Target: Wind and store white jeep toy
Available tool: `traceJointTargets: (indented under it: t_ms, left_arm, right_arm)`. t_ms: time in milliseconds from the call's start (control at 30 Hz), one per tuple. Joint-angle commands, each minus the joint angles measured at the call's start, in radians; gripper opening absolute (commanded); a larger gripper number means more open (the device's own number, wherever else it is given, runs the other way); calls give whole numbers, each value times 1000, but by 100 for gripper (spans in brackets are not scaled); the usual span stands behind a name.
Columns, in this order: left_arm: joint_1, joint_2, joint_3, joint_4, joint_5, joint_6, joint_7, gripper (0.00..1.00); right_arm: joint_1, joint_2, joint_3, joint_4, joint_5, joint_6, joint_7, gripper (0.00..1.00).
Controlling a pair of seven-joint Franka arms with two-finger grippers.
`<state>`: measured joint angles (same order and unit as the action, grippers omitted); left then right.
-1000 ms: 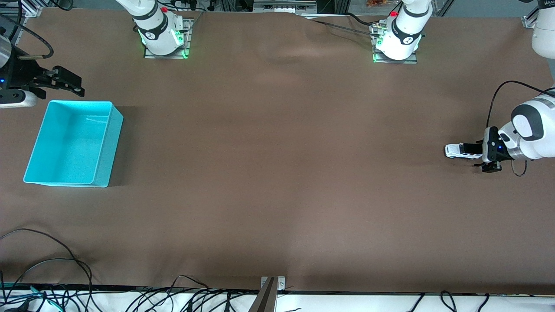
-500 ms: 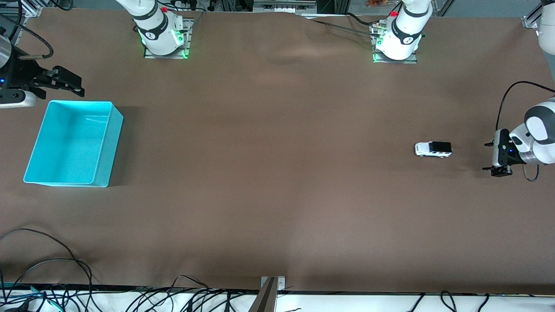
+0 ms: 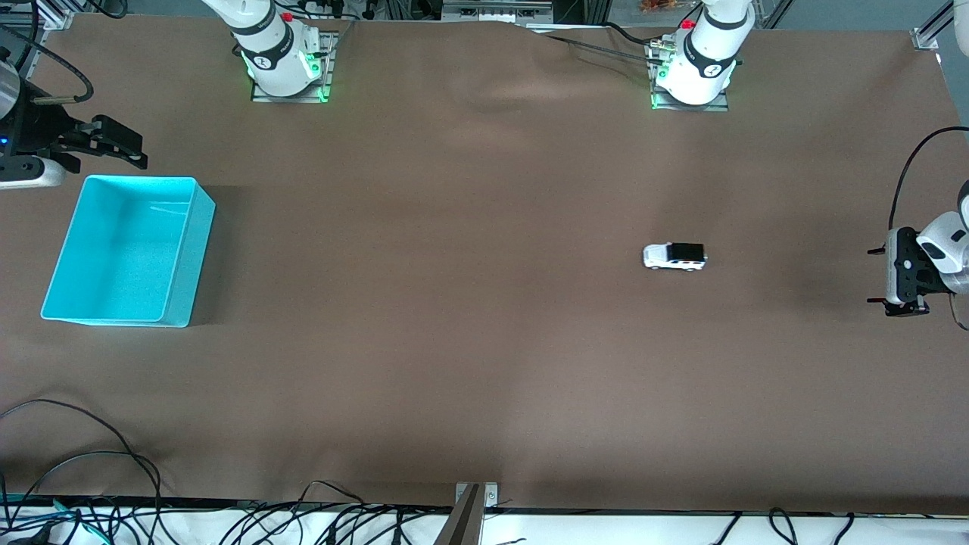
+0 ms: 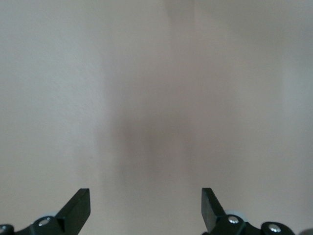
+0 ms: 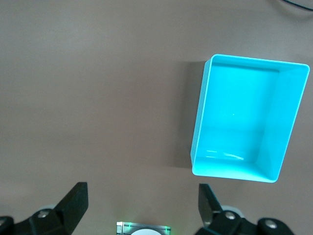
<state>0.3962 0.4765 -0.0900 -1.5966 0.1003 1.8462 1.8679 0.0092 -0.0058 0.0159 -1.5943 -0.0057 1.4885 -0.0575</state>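
boxy white jeep toy (image 3: pixel 674 256) farther along

My table cover (image 3: pixel 484 341) looks matt brown cloth, slightly creased; the turquoise bin (image 3: pixel 185 257) smooth glossy plastic; the jeep (image 3: pixel 674 256) shiny white plastic.
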Motion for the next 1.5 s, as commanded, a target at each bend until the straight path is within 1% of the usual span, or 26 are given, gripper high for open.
traceJointTargets:
  t_ms: [0,200,467,800,1067,1367,1467]
  left_arm:
    - [0,-42,-66,27,36,-94,-154,100]
    - [3,-99,-138,26,39,-156,-364,100]
    - [3,-154,-267,15,39,-232,-647,100]
    - [3,-210,-427,0,58,-245,-975,100]
    - [0,-240,-496,0,64,-245,-1237,100]
    - [-5,-265,-585,7,68,-242,-1604,100]
    - [-5,-285,-594,9,68,-239,-1681,100]
  right_arm:
    - [-5,4,4,17,-10,-14,4,100]
    - [-5,4,2,17,-10,-14,4,100]
    - [-5,4,2,17,-10,-14,4,100]
    - [-5,4,4,17,-10,-14,4,100]
    - [-5,4,4,17,-10,-14,4,100]
    - [-3,4,4,19,-10,-14,4,100]
    - [-5,4,4,19,-10,-14,4,100]
